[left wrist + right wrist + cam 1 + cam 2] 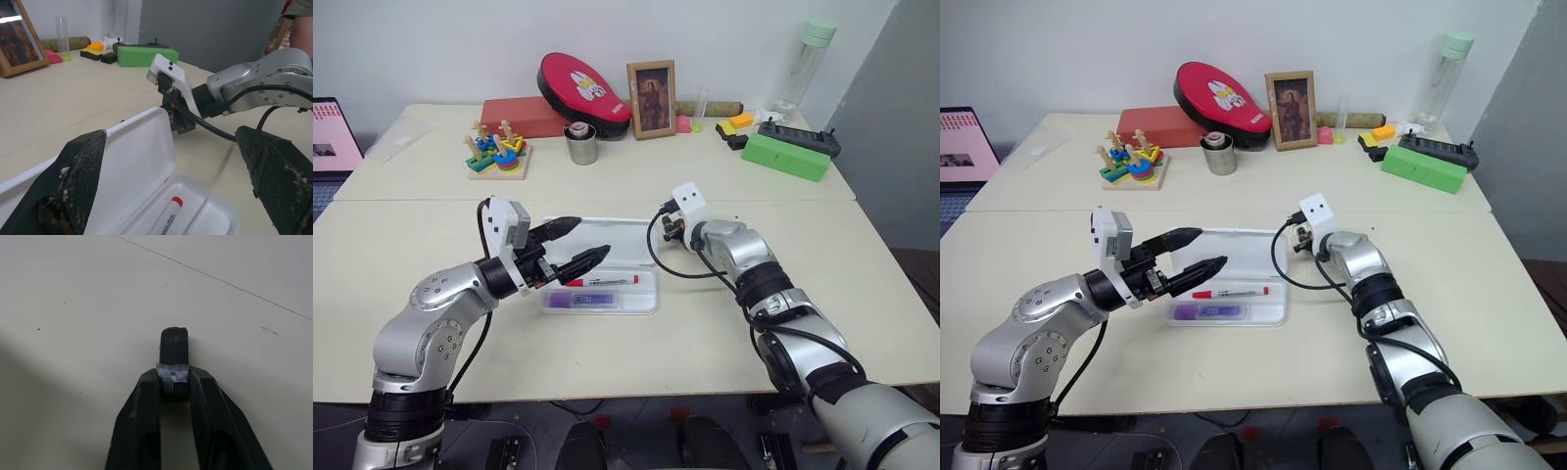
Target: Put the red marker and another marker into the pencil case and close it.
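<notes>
Both markers lying in open pencil case, red marker behind purple highlighter; right gripper pinching small black object, left gripper spread; closing lid next.

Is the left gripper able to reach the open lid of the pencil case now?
Probably yes: the left gripper hangs open over the pencil case, and nothing lies between it and the lid.
</notes>
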`<state>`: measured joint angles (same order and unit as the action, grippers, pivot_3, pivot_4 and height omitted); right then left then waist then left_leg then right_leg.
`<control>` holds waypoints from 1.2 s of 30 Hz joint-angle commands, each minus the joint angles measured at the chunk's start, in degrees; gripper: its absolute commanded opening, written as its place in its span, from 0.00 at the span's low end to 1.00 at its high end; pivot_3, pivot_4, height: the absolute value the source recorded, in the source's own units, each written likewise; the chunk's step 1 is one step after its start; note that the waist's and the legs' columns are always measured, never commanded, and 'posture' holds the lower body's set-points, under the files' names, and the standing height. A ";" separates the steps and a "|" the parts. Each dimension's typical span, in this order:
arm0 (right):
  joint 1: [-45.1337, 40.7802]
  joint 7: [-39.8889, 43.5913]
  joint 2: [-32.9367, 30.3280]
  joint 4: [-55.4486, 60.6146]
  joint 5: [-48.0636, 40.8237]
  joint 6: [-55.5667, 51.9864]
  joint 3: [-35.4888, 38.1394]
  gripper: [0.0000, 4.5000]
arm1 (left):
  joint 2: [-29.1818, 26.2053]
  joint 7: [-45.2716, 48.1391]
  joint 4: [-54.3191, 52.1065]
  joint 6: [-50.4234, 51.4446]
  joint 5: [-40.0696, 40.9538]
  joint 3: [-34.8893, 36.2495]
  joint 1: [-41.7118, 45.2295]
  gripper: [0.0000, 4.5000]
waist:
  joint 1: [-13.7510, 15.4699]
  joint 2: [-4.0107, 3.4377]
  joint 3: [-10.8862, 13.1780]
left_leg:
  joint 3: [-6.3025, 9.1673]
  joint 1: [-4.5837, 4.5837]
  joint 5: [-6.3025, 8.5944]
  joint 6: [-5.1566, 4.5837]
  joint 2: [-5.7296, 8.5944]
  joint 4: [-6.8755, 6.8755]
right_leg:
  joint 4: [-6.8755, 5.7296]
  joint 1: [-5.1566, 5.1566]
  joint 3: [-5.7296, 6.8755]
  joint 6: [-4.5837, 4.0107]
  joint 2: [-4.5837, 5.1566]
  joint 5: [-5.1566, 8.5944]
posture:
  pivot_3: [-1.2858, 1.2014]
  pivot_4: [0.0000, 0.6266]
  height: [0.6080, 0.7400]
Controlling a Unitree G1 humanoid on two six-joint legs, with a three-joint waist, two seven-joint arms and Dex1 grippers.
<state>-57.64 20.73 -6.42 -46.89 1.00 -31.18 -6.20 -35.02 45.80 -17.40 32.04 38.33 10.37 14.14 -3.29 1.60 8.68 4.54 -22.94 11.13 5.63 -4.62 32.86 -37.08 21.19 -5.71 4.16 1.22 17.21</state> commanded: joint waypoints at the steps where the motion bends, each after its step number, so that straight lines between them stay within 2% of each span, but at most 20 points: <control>1: -0.66 -0.43 -1.43 2.74 -0.95 2.18 2.35 0.06 | -0.25 0.66 -0.84 -1.12 0.02 0.08 1.21 1.00 | -0.01 0.00 0.00 | 0.00 0.00 0.00 0.00 0.00 0.00 | 0.00 0.00 0.00 0.00 0.00 0.00 | 0.52 0.24 1.00; 4: -1.23 1.51 -3.00 5.24 -2.13 4.39 3.78 0.06 | -0.34 0.83 -0.74 -1.06 -0.01 0.12 1.50 1.00 | 0.00 -0.03 0.02 | 0.00 -0.01 0.00 0.00 0.00 0.00 | 0.00 0.00 0.00 0.00 0.00 0.00 | 0.52 0.24 1.00; 8: -0.77 15.19 -9.31 19.28 -7.56 3.00 4.34 0.06 | -2.21 2.33 -1.20 -0.64 0.20 1.18 0.67 1.00 | 0.03 -0.13 0.11 | 0.00 -0.06 0.00 0.00 0.01 0.00 | 0.04 0.02 0.00 0.00 0.00 0.00 | 0.52 0.24 1.00; 11: 1.39 26.89 -14.57 31.61 -13.85 0.08 3.69 0.06 | -5.71 5.16 -1.89 -0.42 0.30 3.33 -3.48 1.00 | -0.05 -0.15 0.11 | 0.00 -0.01 0.01 -0.01 0.00 -0.06 | 0.06 0.01 0.00 0.00 0.00 0.00 | 0.52 0.24 1.00; 15: 6.75 38.77 -20.98 47.41 -19.90 -6.96 -2.31 0.06 | -10.17 9.44 -1.40 -1.85 -0.34 6.71 -9.93 1.00 | -0.27 -0.15 0.11 | -0.01 0.00 0.04 -0.04 -0.02 -0.11 | 0.11 0.02 0.00 -0.07 0.00 0.05 | 0.52 0.24 1.00; 18: 9.66 41.14 -23.40 52.05 -18.49 -8.89 -8.27 0.06 | -12.02 11.54 -1.81 -2.17 -0.15 7.78 -12.50 1.00 | -0.10 -0.15 0.12 | -0.01 0.02 0.04 -0.06 -0.03 -0.07 | 0.08 0.02 0.00 -0.08 0.00 0.08 | 0.52 0.24 1.00; 21: 13.20 40.80 -22.47 52.19 -14.48 -9.60 -17.04 0.06 | -14.10 14.41 -3.49 -2.33 -0.41 7.67 -15.57 1.00 | 0.08 -0.11 0.10 | -0.04 0.00 0.01 -0.01 -0.03 0.08 | 0.12 0.03 -0.03 0.05 0.01 0.07 | 0.52 0.24 1.00; 24: 14.15 39.57 -21.83 50.83 -11.70 -9.38 -20.76 0.06 | -14.89 15.10 -4.13 -2.36 -0.07 7.87 -16.56 1.00 | 0.21 0.02 0.07 | -0.04 0.09 0.00 -0.01 -0.06 0.09 | 0.10 0.20 0.00 0.01 0.00 0.07 | 0.52 0.24 1.00; 30: 15.90 38.73 -20.77 50.09 -8.91 -8.92 -24.48 0.06 | -14.28 13.97 -4.87 -1.80 0.45 8.08 -15.74 1.00 | 0.41 0.08 0.04 | -0.04 0.02 0.00 -0.01 -0.05 0.04 | 0.08 0.15 0.00 0.00 0.01 0.05 | 0.52 0.24 1.00; 36: 16.11 38.77 -20.09 49.42 -7.88 -9.05 -24.69 0.06 | -13.70 12.64 -6.47 -1.00 1.16 7.56 -15.79 1.00 | 0.40 0.08 0.05 | -0.04 0.00 0.01 -0.01 -0.05 0.02 | 0.08 0.09 -0.01 -0.01 0.00 0.05 | 0.52 0.24 1.00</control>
<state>-41.17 59.55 -26.43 1.79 -7.36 -40.72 -31.54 -48.81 58.92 -22.29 30.93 38.38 16.85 -2.05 -2.89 1.68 8.73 4.50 -22.93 11.14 5.61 -4.68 32.88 -37.00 21.29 -5.72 4.15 1.21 17.26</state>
